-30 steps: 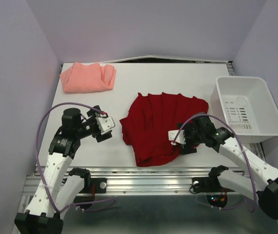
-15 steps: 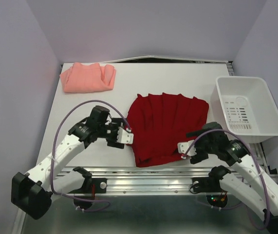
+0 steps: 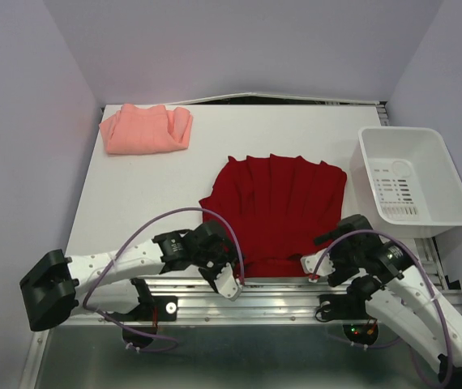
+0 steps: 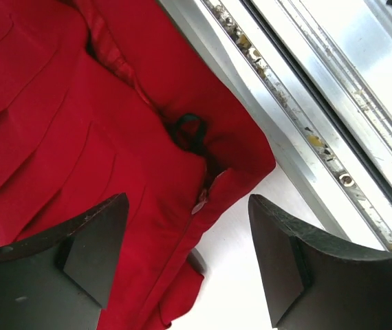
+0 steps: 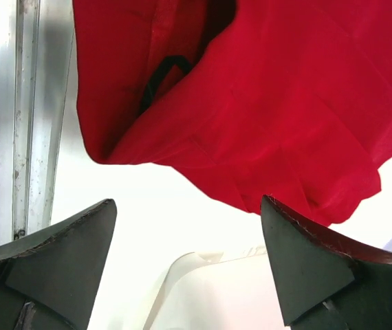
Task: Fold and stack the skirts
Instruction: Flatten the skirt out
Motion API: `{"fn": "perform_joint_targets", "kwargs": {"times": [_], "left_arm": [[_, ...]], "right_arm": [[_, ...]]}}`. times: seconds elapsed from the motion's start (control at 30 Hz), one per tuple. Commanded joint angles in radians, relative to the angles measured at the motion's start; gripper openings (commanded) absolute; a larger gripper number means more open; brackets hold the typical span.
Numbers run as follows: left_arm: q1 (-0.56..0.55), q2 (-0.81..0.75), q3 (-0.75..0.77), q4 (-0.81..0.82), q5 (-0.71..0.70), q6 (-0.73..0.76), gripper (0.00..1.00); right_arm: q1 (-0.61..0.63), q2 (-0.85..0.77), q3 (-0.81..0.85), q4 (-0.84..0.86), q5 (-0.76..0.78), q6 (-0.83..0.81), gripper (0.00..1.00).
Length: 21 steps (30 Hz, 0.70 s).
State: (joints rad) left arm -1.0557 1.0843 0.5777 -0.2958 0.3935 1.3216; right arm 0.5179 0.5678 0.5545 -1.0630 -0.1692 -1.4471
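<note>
A pink skirt [image 3: 145, 130] sits at the counter's [image 3: 134, 194] far left corner. The left tool [image 4: 188, 203] gapes wide over the red skirt's [image 3: 275, 211] near left corner, gripping nothing. The right tool [image 5: 189, 206] hangs just as open by its near right corner, empty.

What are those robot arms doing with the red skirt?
The robot is folding skirts. The left claw and the right claw both hang open over the near edge of the red skirt, spread out on the table. Neither has grabbed it yet. The pink skirt sits folded in the far left corner.
</note>
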Motion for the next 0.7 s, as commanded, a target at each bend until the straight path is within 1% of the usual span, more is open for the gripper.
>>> {"fn": "perform_joint_targets", "kwargs": {"times": [0.0, 0.03, 0.13, 0.17, 0.23, 0.27, 0.3, 0.33, 0.37, 0.4, 0.43, 0.47, 0.5, 0.53, 0.67], "left_arm": [[-0.033, 0.026, -0.030, 0.107, -0.058, 0.060, 0.81], [-0.033, 0.038, -0.030, 0.118, -0.061, 0.057, 0.80], [-0.033, 0.083, -0.021, 0.149, -0.077, 0.059, 0.72], [-0.033, 0.095, -0.018, 0.147, -0.096, 0.064, 0.63], [-0.027, 0.103, -0.019, 0.138, -0.129, 0.077, 0.52], [-0.018, 0.101, -0.016, 0.136, -0.131, 0.074, 0.41], [-0.006, 0.100, -0.010, 0.135, -0.131, 0.065, 0.35], [0.031, 0.098, -0.003, 0.141, -0.124, 0.018, 0.25], [0.057, 0.095, 0.010, 0.139, -0.108, -0.005, 0.25], [0.121, 0.094, 0.042, 0.126, -0.095, -0.028, 0.13], [0.122, 0.095, 0.057, 0.121, -0.079, -0.054, 0.06], [0.199, 0.095, 0.071, 0.116, -0.043, -0.082, 0.00], [0.241, 0.094, 0.095, 0.113, -0.026, -0.132, 0.00], [0.317, 0.103, 0.102, 0.116, 0.000, -0.159, 0.00], [0.440, 0.158, 0.158, 0.122, 0.054, -0.304, 0.00]], "right_arm": [[0.004, 0.027, 0.001, -0.015, 0.037, -0.045, 0.90], [0.004, 0.032, 0.002, -0.014, 0.040, -0.050, 0.89], [0.004, 0.038, -0.010, -0.022, 0.063, -0.107, 0.84], [0.004, 0.037, -0.016, -0.023, 0.071, -0.119, 0.83], [0.004, 0.043, -0.022, -0.015, 0.073, -0.141, 0.79], [0.004, 0.050, -0.019, -0.008, 0.063, -0.141, 0.77], [0.004, 0.061, -0.016, -0.003, 0.054, -0.133, 0.75], [0.004, 0.087, -0.005, 0.012, 0.028, -0.122, 0.74], [0.004, 0.105, 0.004, 0.020, 0.013, -0.115, 0.73], [0.004, 0.147, 0.019, 0.032, -0.009, -0.104, 0.70], [0.004, 0.147, 0.019, 0.032, -0.015, -0.095, 0.69], [0.004, 0.188, 0.030, 0.053, -0.019, -0.090, 0.68], [0.004, 0.205, 0.035, 0.063, -0.026, -0.088, 0.67], [0.004, 0.233, 0.039, 0.078, -0.033, -0.088, 0.66], [0.004, 0.277, 0.051, 0.113, -0.085, -0.084, 0.64]]}}
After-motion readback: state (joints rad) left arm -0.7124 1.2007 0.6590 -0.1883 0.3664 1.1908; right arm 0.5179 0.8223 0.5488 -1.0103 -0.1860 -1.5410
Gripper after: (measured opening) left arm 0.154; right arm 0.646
